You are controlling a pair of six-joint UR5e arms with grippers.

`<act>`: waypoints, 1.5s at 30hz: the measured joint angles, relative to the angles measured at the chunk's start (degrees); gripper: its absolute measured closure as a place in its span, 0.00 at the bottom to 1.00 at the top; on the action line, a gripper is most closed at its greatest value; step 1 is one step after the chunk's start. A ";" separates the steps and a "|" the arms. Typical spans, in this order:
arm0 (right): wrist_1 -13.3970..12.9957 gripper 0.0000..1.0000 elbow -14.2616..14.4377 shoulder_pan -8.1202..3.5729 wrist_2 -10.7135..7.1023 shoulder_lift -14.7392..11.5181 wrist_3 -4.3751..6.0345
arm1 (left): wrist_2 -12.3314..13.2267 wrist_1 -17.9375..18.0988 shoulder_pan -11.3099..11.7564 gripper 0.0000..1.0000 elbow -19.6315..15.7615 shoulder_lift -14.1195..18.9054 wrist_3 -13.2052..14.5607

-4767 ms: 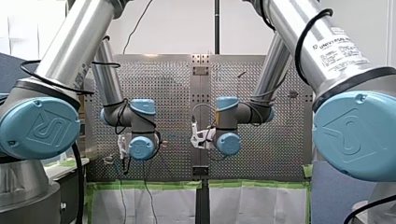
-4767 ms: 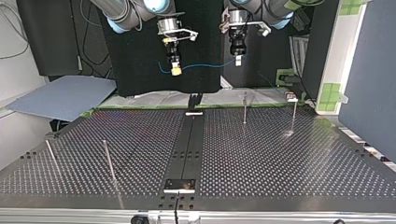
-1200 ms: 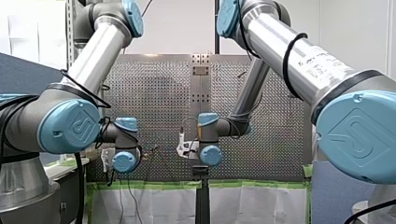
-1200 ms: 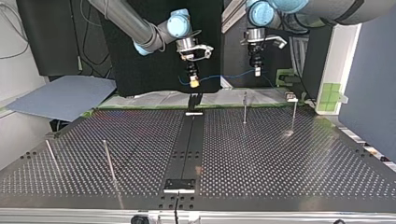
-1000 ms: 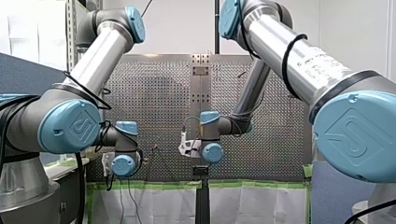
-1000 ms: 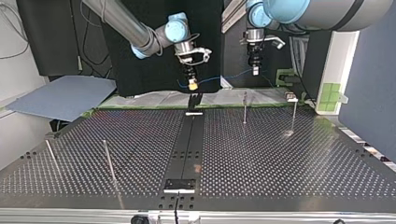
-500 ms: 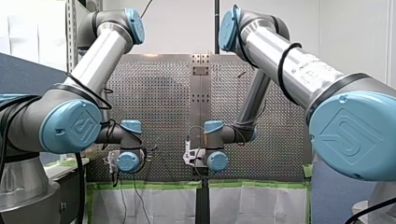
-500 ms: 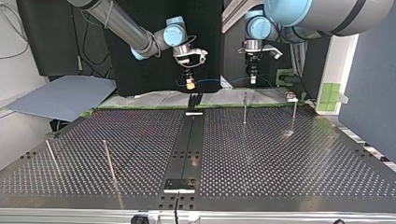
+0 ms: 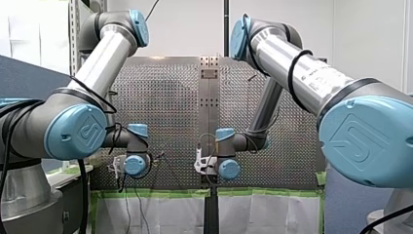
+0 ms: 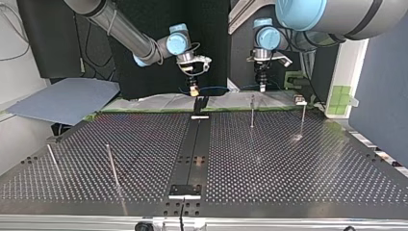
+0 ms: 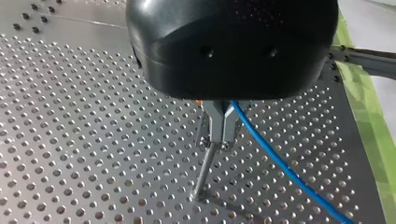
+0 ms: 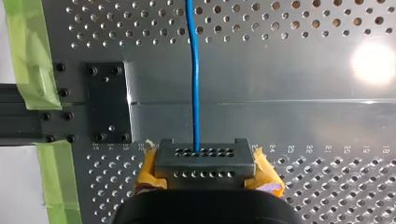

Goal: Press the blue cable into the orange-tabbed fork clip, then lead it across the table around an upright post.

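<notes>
The thin blue cable (image 10: pixel 226 88) hangs in a shallow sag between my two grippers, above the table's far edge in the top view. My right gripper (image 10: pixel 193 89), with yellow pads (image 12: pixel 148 169), is shut on the cable (image 12: pixel 195 84), which runs straight ahead from it over the perforated plate. My left gripper (image 11: pixel 223 133) is shut on the cable (image 11: pixel 280 163) too. Its metal fingers (image 11: pixel 215 123) stand just above a thin upright post (image 11: pixel 204 173). In the top view that gripper (image 10: pixel 262 87) hovers over the post (image 10: pixel 252 111). A small orange speck (image 11: pixel 199 101) shows behind the fingers. No fork clip can be made out.
A second post (image 10: pixel 303 119) stands at the top view's right, with a small fitting (image 10: pixel 300 101) behind it. Two more posts (image 10: pixel 111 166) lean at that view's near left. A black strip (image 10: pixel 195 144) runs down the table's middle. Green tape (image 12: pixel 28 51) lines the table's edge.
Both grippers have come down toward the table's far edge with the cable still held between them. My left gripper now hangs close above a post.
</notes>
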 joint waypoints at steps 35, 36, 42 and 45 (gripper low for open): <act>1.54 1.00 -2.36 -1.90 -1.40 0.18 -0.67 | 3.71 -3.32 3.16 1.00 7.46 -3.80 -2.97; 1.66 1.00 -2.45 -1.92 -1.40 0.18 -0.73 | 3.75 -3.71 3.26 1.00 7.58 -3.80 -2.97; 2.63 1.00 -2.49 -1.67 -1.41 0.25 -1.63 | 2.79 -5.41 3.68 1.00 7.55 -3.81 -2.23; 2.92 1.00 -2.50 -1.56 -1.41 0.35 -1.93 | 2.32 -6.18 3.83 1.00 7.38 -3.80 -1.70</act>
